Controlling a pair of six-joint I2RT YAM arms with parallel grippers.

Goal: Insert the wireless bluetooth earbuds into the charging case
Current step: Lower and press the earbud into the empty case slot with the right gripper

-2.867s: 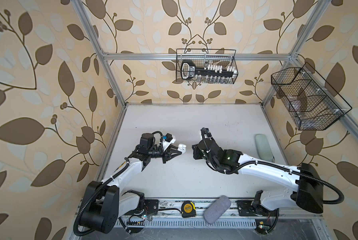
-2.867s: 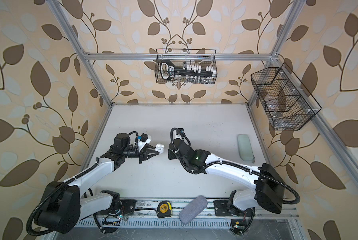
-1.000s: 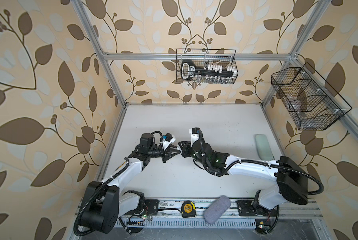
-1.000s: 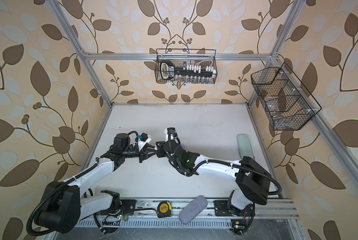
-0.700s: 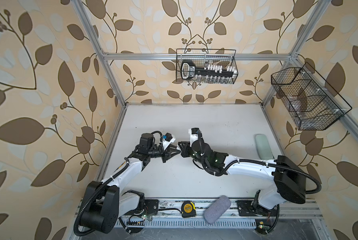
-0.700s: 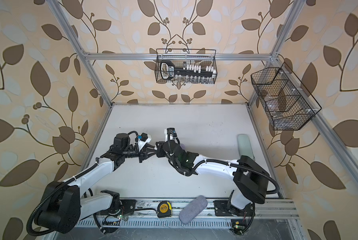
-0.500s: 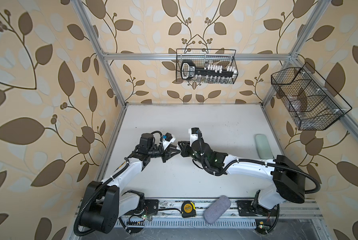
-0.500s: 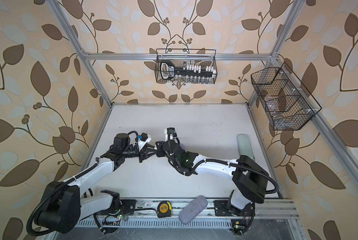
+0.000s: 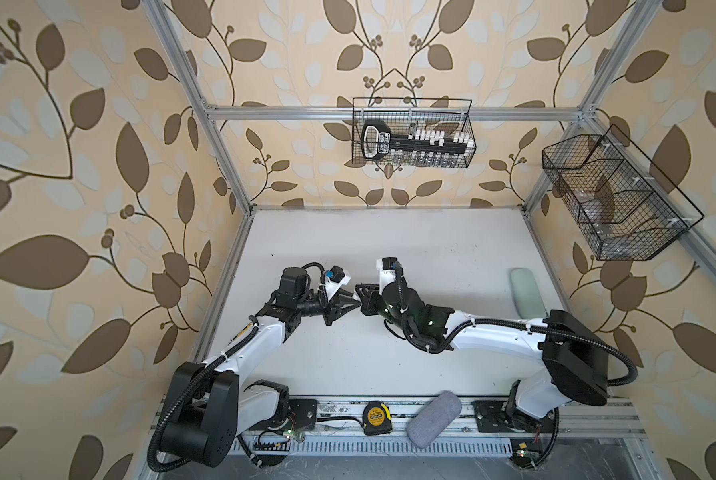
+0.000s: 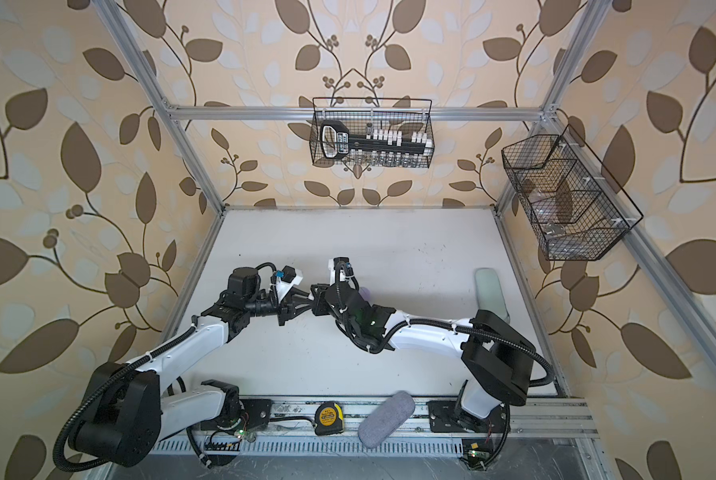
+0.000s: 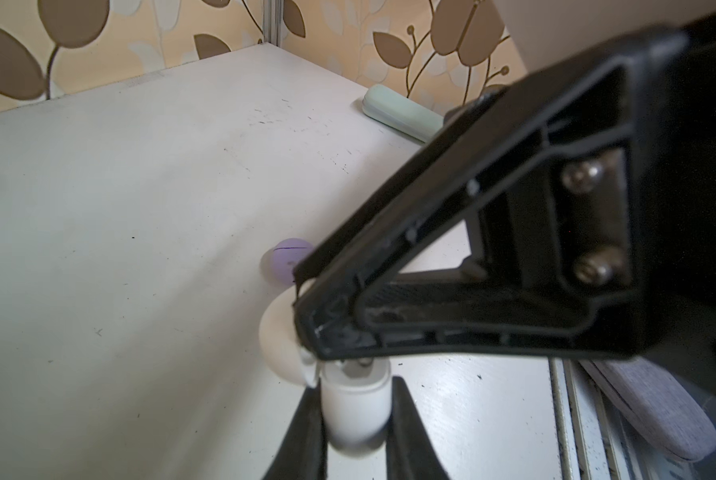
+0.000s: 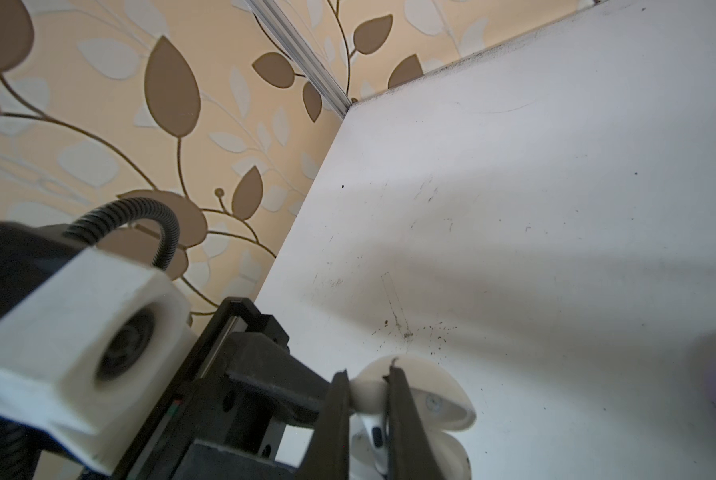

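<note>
Mid-table, both arms are meeting tip to tip in both top views.

- The left gripper (image 9: 351, 300) is reaching in from the left. Its jaws are clamping the base of a white charging case (image 11: 356, 411). The left wrist view is showing the rounded body squeezed between the two black fingers (image 11: 406, 419), with the lid (image 11: 279, 340) hanging open to one side.
- The right gripper (image 12: 367, 380) is coming across from the right. Its jaws are closed down on a white earbud (image 12: 368, 397) and pinching the bulb end.
- The earbud's stem (image 12: 376, 440) is pointing down into the open case, between lid and base. Cannot tell whether it is seated in its socket.
- Cannot tell whether the case is touching the table (image 9: 431, 249) or being held just above it.
- A lavender charging case (image 11: 287, 259) is lying closed on the table just beyond the right gripper, partly hidden by it. Only a sliver is showing past the wrist in a top view (image 10: 365, 294).
- A pale green case (image 9: 526, 291) is lying along the table's right edge, well apart from the grippers.
- A grey fabric case (image 9: 434, 417) and a yellow tape measure (image 9: 375, 417) are sitting near each other on the front rail.
- Two wire baskets are hanging on the walls, one at the back (image 9: 413, 133) and one on the right (image 9: 614, 195).
</note>
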